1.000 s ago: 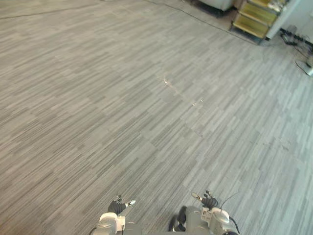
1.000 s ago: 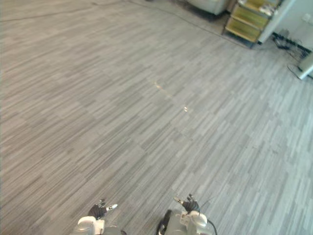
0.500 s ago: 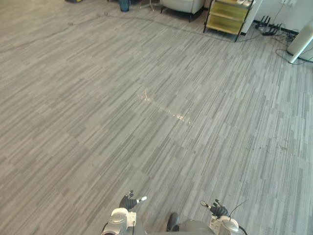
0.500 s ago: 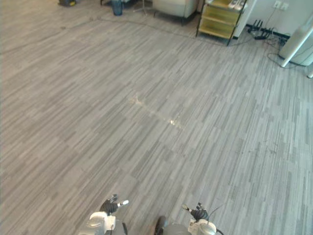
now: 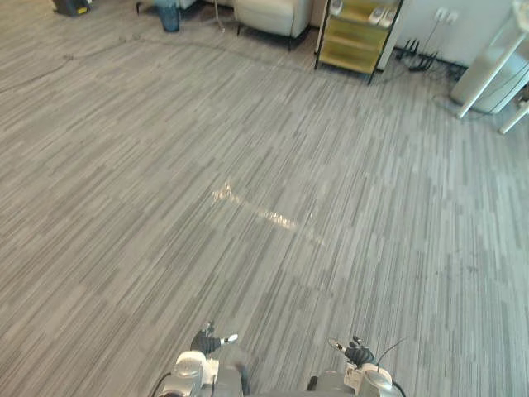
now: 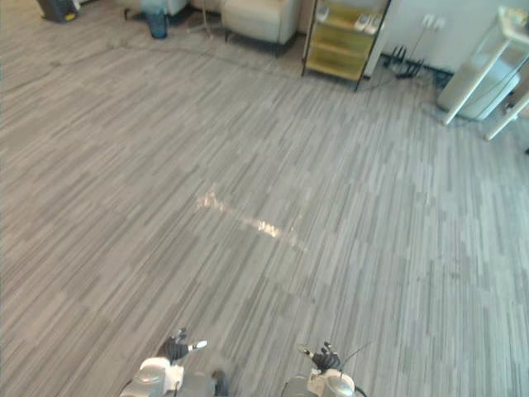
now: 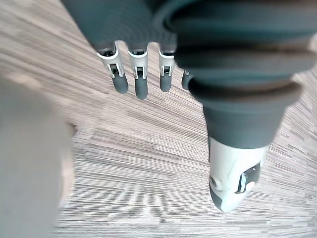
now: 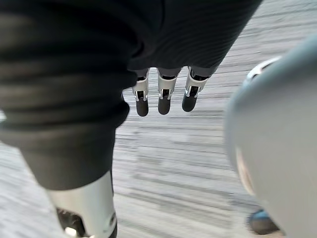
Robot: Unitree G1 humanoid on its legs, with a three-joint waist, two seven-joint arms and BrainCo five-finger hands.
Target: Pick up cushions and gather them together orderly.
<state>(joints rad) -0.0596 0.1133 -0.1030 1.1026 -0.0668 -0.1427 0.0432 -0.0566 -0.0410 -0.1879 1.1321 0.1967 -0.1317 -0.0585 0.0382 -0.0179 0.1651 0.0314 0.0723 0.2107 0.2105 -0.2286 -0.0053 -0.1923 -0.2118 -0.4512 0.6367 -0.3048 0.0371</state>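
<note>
– At the near edge of the floor [image 5: 248,165], low in the head views: left hand [image 5: 207,341] and right hand [image 5: 354,353], well apart, both over bare grey striped carpet.
– State?
– Left: fingers [image 7: 141,82] straight, slightly spread, thumb out to the side, nothing in it. Right: fingers [image 8: 165,99] straight in a row, nothing in it either.
– Cushions?
– Neither hand has one. Softest candidate is the cream armchair [image 5: 264,15] at the far edge; can't tell whether a loose cushion sits on it.
– Containers?
– Yellow-green shelf unit [image 5: 351,56], dark frame, just right of the armchair; small pale items [image 5: 382,15] on its upper shelf, too small to name. Blue-grey bin [image 5: 168,15] left of the armchair, contents can't be told.
– Anything else?
– Bright glare streak [image 5: 256,213] mid-floor, white furniture legs [image 5: 482,72] far right, cables [image 5: 413,59] by the wall beside the shelf unit.
</note>
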